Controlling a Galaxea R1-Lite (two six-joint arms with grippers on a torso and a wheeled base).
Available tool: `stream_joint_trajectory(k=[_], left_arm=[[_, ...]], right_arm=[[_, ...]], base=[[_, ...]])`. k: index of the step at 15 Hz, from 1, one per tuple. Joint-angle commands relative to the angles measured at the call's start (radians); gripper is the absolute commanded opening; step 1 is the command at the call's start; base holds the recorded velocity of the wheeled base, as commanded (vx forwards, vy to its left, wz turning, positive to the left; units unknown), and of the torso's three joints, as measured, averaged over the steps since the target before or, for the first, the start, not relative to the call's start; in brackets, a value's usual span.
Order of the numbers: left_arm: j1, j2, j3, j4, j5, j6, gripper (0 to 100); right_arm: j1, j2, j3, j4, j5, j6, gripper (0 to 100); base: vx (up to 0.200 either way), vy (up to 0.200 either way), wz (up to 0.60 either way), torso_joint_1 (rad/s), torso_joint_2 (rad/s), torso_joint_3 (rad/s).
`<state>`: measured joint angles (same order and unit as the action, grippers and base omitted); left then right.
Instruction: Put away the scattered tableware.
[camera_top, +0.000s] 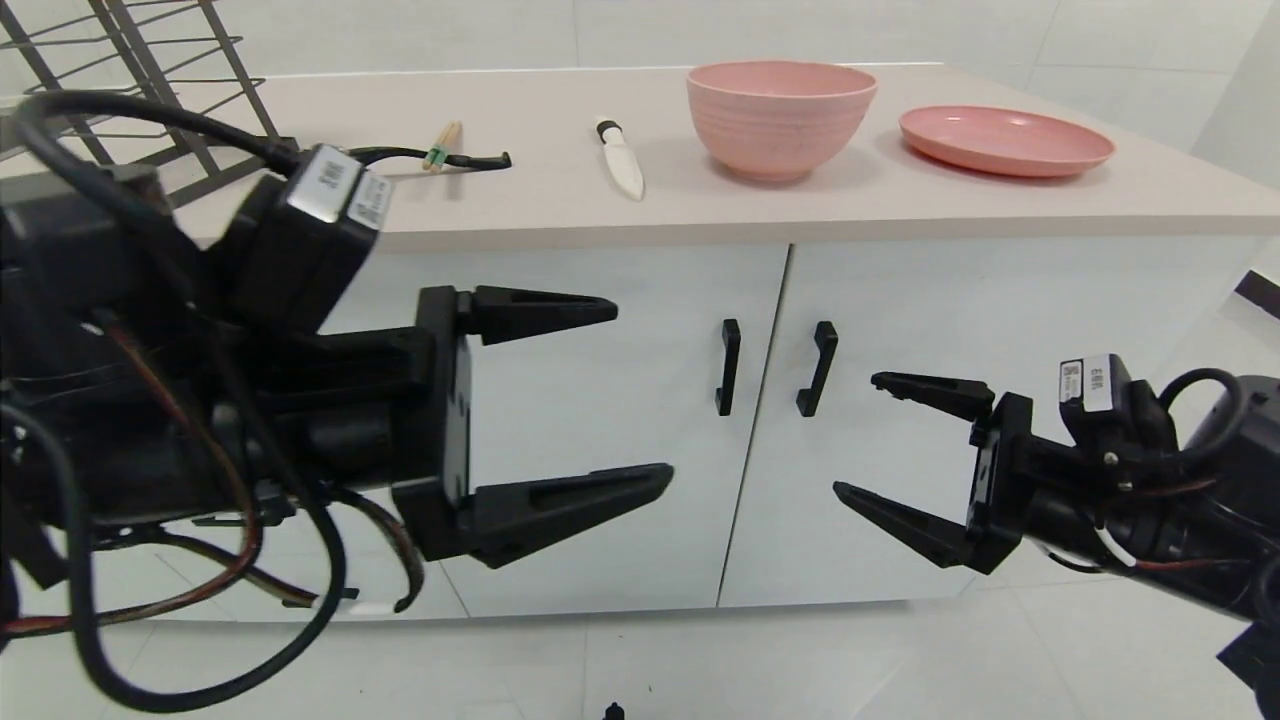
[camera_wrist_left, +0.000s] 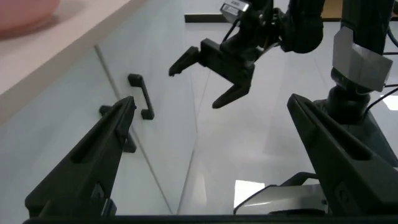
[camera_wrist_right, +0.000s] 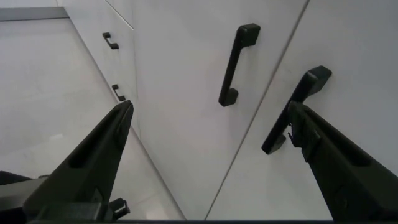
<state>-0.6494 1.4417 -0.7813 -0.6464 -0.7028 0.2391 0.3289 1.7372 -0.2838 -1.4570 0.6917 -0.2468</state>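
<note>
Bowl (camera_top: 781, 118) on countertop (camera_top: 560, 205), above left gripper (camera_top: 642, 394) and right gripper (camera_top: 854, 434) (both agape)

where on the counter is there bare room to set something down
A bare patch lies between the chopsticks and the knife. The front strip of the counter, before the pink bowl and pink plate, is also free. Bowl and plate sit close; that gap is tight.
</note>
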Motion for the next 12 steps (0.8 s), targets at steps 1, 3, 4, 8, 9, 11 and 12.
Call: stream_joint_trajectory(k=[1, 3, 4, 8, 9, 11, 12], left_arm=[[-0.062, 0.126, -0.023, -0.053, 0.008, -0.008, 100], [-0.082, 0.19, -0.03, -0.105, 0.008, -0.015, 100], [-0.085, 0.23, -0.032, -0.142, 0.008, -0.024, 100], [-0.121, 0.273, -0.021, -0.205, 0.011, -0.164, 100], [-0.124, 0.279, -0.023, -0.217, 0.011, -0.172, 100], [-0.124, 0.324, -0.03, -0.299, 0.014, -0.17, 100], [-0.124, 0.345, -0.032, -0.334, 0.016, -0.17, 100]], right_arm=[[-0.028, 0.025, -0.015, 0.0, 0.0, 0.0, 100], [-0.059, 0.059, -0.044, -0.002, 0.0, 0.001, 100], [-0.074, 0.085, -0.058, -0.002, 0.0, 0.0, 100], [-0.074, 0.104, -0.074, -0.002, 0.0, 0.0, 100], [-0.076, 0.11, -0.09, -0.002, 0.0, 0.0, 100], [-0.076, 0.142, -0.141, -0.002, 0.0, 0.001, 100], [-0.073, 0.151, -0.152, -0.002, 0.0, 0.001, 100]], base=[[0.0, 0.0, 0.0, 0.0, 0.0, 0.0], [0.0, 0.0, 0.0, 0.0, 0.0, 0.0], [0.0, 0.0, 0.0, 0.0, 0.0, 0.0], [-0.1, 0.0, 0.0, 0.001, 0.0, 0.002], [-0.2, 0.0, 0.0, 0.002, 0.0, 0.007], [0.0, 0.0, 0.0, 0.0, 0.0, 0.0], [0.0, 0.0, 0.0, 0.0, 0.0, 0.0]])
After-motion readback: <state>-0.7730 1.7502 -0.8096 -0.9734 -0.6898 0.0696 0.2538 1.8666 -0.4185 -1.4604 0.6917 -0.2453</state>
